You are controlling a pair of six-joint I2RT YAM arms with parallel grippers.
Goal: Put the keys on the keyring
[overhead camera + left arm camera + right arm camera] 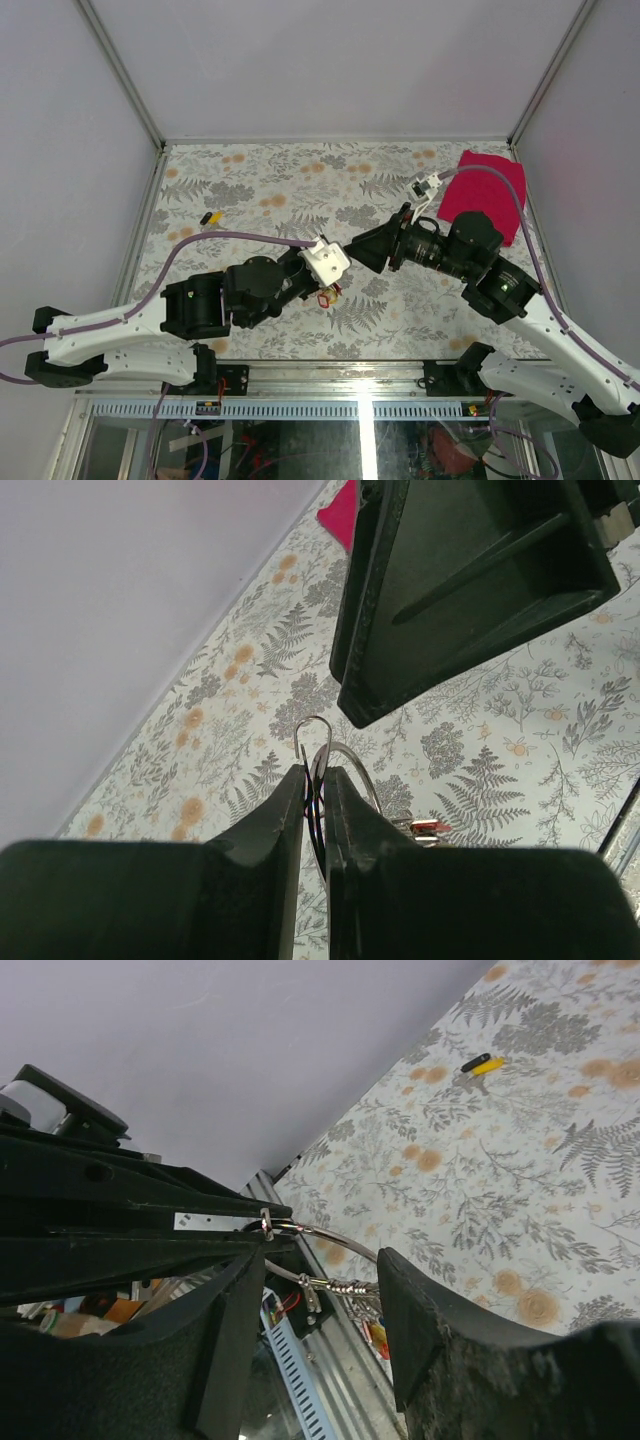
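Observation:
My left gripper (326,278) (317,777) is shut on the keyring (345,752), a thin silver loop that sticks up from between its fingers. Several keys (327,296) (372,1332) with coloured heads hang on the ring; a red head (430,826) shows beside the left fingers. My right gripper (357,250) (320,1260) faces the left one and is open, its fingers either side of the keyring (335,1235) where the keys bunch. A yellow and black object (210,217) (481,1063) lies alone on the flowered table at the far left.
A red cloth (485,195) (341,513) lies at the table's far right corner. White walls with metal rails (125,75) close in the table on three sides. The two wrists almost meet over the table's near middle.

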